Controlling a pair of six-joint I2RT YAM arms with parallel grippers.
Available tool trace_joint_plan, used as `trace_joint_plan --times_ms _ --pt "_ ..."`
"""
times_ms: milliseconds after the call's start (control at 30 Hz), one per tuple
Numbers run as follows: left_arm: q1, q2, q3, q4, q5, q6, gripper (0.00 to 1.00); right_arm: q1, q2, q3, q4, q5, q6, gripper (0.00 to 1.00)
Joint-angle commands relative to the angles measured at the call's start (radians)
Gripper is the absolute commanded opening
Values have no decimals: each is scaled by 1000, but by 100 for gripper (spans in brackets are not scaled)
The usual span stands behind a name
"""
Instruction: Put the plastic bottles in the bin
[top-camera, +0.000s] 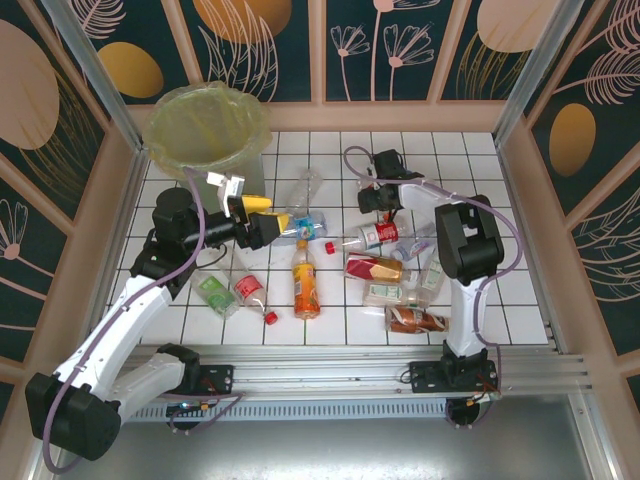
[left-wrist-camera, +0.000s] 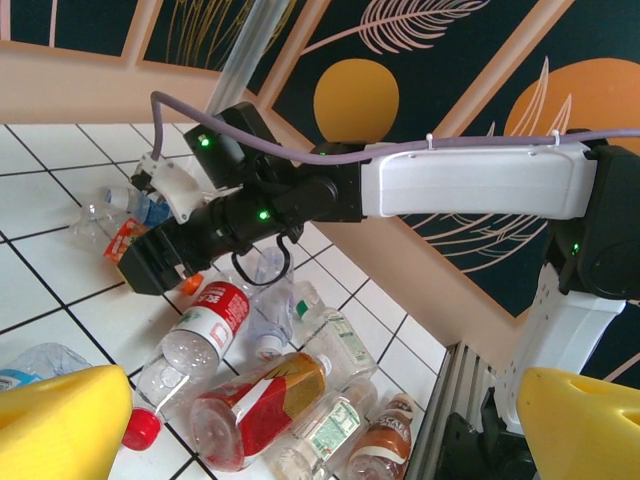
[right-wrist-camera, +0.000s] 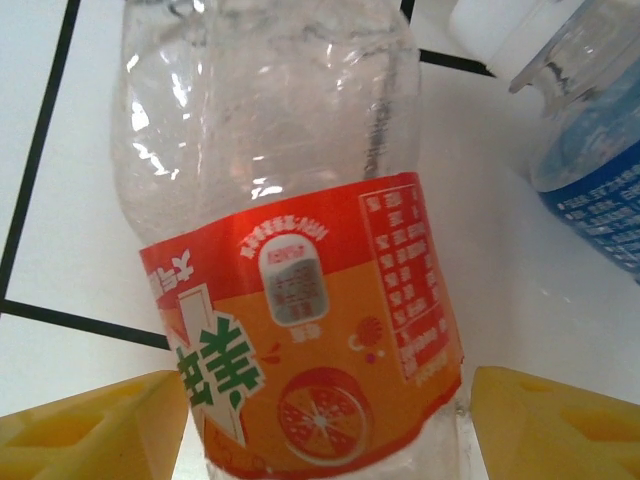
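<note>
Yellow pads (right-wrist-camera: 90, 425) of the right end effector (right-wrist-camera: 325, 425) stand on either side of an orange-label bottle (right-wrist-camera: 300, 330), close against it; whether they press on it I cannot tell. That bottle lies flat on the bench (top-camera: 500, 200), its long axis running straight away from the wrist camera between the pads. Its clear body is dented. Its label is red above and orange below, with an orange slice printed on it. A blue-label bottle (right-wrist-camera: 600, 180) lies just beside it.

The bench is white tile with dark grout. Walls (top-camera: 420, 50) of dark teal panels, painted with peach leaves and orange discs, close it in behind tan rails and metal posts.

The bin (top-camera: 160, 140), lined with a yellow-green bag, stands at the far left corner of the bench. The other bottles (top-camera: 378, 268) lie on their sides across the left, middle and right of the tiles, pointing all ways; a red-label bottle (top-camera: 380, 235) lies crosswise.

The left end effector (top-camera: 266, 213) hangs near the bin with its jaws wide apart, gripping nothing.
</note>
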Motion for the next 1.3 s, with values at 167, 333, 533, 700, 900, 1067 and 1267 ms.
trace_joint_plan --times_ms 167,333,533,700,900,1067,1267 --pt "-4 -9 6 11 -6 9 99 10 43 49 -29 19 -29 70" --pt "-5 -4 7 4 -15 8 99 17 48 52 -21 11 -32 66" --pt "-5 -7 7 2 -28 6 99 22 59 66 -23 11 -40 61" --pt "-5 -6 1 15 -56 -16 99 25 47 75 -27 10 -46 59" --pt "-5 -6 -47 123 -99 -111 99 27 1 89 -14 -28 -46 59" --pt "-10 32 -63 172 -139 -142 98 32 -69 93 -6 -82 -41 59" --pt "-25 107 -74 306 -157 -218 98 37 -204 48 23 -228 -13 59"
